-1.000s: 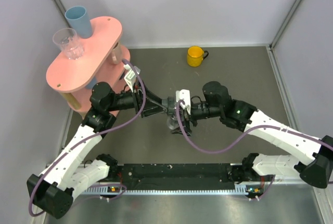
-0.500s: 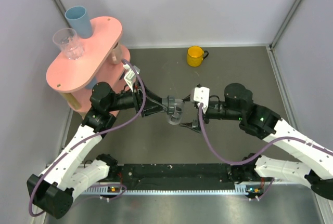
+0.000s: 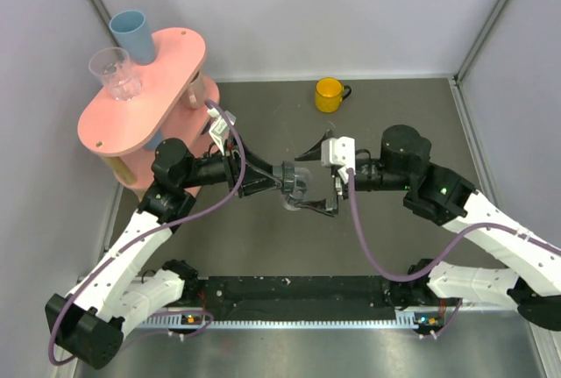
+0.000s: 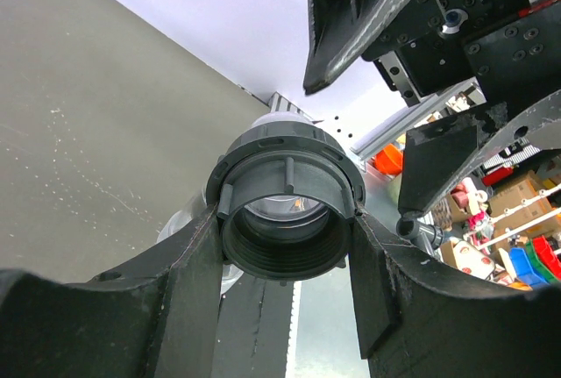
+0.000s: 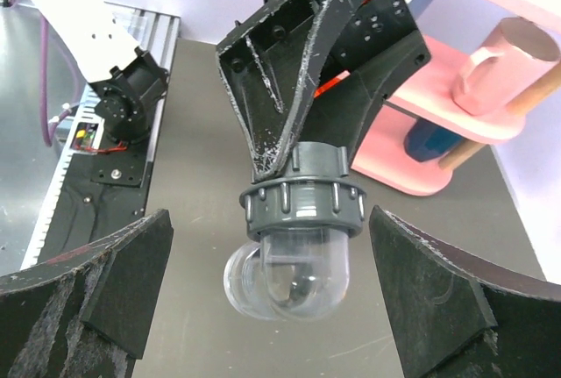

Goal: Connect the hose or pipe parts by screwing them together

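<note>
The pipe parts are one joined piece held above the table: a dark grey ribbed nut [image 5: 302, 198] with a clear domed elbow [image 5: 289, 277] beyond it. In the left wrist view the nut's threaded mouth [image 4: 285, 220] faces the camera. My left gripper [image 3: 282, 178] is shut on the grey nut [image 3: 293, 181], one finger on each side. My right gripper [image 3: 302, 181] is open wide. Its fingers [image 5: 443, 286] stand on either side of the clear end without touching it.
A yellow mug [image 3: 329, 94] stands at the back of the table. At the back left is a pink two-level stand [image 3: 140, 102] with a blue cup [image 3: 131, 34], a clear glass [image 3: 116, 73] and a pink mug [image 3: 198, 89]. A black rail [image 3: 298, 290] runs along the near edge.
My right gripper stayed open, rose and turned a little, and now has its fingers astride the clear end. The left gripper kept still, holding the nut.
</note>
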Motion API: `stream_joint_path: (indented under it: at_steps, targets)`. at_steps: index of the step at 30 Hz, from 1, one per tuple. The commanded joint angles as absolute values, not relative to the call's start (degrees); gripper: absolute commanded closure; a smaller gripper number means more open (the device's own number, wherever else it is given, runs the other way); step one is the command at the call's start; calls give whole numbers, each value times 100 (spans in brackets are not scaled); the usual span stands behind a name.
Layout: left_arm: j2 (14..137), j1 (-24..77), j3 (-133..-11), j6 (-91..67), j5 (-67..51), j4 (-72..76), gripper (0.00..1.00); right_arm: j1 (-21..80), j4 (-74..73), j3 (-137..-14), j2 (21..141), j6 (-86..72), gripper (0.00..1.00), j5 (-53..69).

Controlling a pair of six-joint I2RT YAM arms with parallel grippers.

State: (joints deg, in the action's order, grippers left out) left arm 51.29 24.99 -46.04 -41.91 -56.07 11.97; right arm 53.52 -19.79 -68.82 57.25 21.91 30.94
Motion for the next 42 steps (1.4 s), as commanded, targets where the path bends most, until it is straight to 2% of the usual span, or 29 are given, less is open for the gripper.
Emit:
stream_joint_path:
  at_steps: [1,14,24,34,42]
  targets:
    - [5142,2470,-4623,-4254,-5616,1573,100,5423,-1775,-7137,5923,2162,8,3647]
    - [5185,2470,-4658,-4473,-5678,1801,100,5432,-1661,-6706,6240,1829,9,4025]
    - [5115,2470,-4685,-4482,-5695,1881,100,5440,-1512,-5845,6311,1415,9,4078]
    - [5133,2470,-4597,-4544,-5678,2039,100,5440,-1362,-5713,6504,1222,11,4175]
    - [5089,2470,-4596,-4404,-5599,1803,100,5432,-1397,-5634,5987,1116,11,3272]
